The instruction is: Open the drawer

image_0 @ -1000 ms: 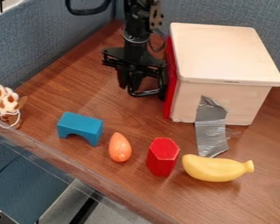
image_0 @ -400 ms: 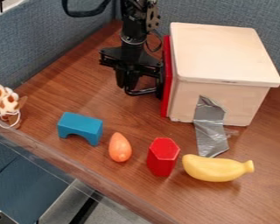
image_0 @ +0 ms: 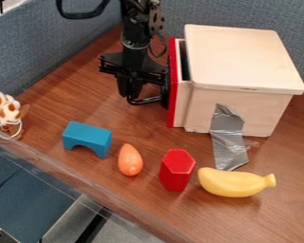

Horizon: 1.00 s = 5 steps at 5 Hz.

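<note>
Drawer (image_0: 183,102) partly out of wooden box (image_0: 243,57), gripper (image_0: 130,96) at handle (image_0: 145,101)

Juts a short way from the box's left side as seen by the camera, with red front (image_0: 173,104) upright and parted from the box. Shows a narrow, dark opening between front and box top, and a pale wooden side panel below. Bears a black loop handle on the front.

Just left of the red front, black gripper pointing down, at the end of the arm (image_0: 136,38) from the top edge. Cannot tell whether open or shut, nor whether holding the handle.

On the table (image_0: 104,114): a strip of silver tape (image_0: 229,142), stuck to the box's near wall and running down onto the tabletop. Near its lower end, a yellow banana (image_0: 234,182), lying down. Just beside the banana, a red hexagonal block (image_0: 176,171), standing upright. Farther left, an orange, pointed toy (image_0: 129,160), then a blue arch-shaped block (image_0: 87,137). Near the view's left edge, a white toy with brown spots (image_0: 7,108). Behind the table, blue fabric panels (image_0: 53,42).
</note>
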Each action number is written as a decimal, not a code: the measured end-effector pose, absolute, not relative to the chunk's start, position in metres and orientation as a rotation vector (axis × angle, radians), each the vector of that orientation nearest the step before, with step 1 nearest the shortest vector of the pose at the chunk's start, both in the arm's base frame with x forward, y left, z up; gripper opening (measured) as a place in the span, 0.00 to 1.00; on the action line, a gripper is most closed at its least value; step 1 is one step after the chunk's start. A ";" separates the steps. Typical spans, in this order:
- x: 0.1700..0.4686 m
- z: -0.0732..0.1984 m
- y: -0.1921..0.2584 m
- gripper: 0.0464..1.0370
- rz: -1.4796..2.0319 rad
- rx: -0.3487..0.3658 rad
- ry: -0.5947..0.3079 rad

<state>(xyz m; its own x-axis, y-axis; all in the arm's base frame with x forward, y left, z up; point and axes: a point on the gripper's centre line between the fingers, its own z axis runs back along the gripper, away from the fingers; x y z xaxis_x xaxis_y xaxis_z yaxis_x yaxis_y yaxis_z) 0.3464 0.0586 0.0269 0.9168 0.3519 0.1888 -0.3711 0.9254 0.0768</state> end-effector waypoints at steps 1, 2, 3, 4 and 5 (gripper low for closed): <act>0.346 0.031 0.064 0.12 0.387 0.110 -0.184; 0.344 0.034 0.070 0.11 0.402 0.106 -0.190; 0.341 0.041 0.078 0.11 0.405 0.113 -0.203; 0.336 0.043 0.086 0.11 0.419 0.120 -0.202; 0.331 0.045 0.092 0.11 0.436 0.122 -0.205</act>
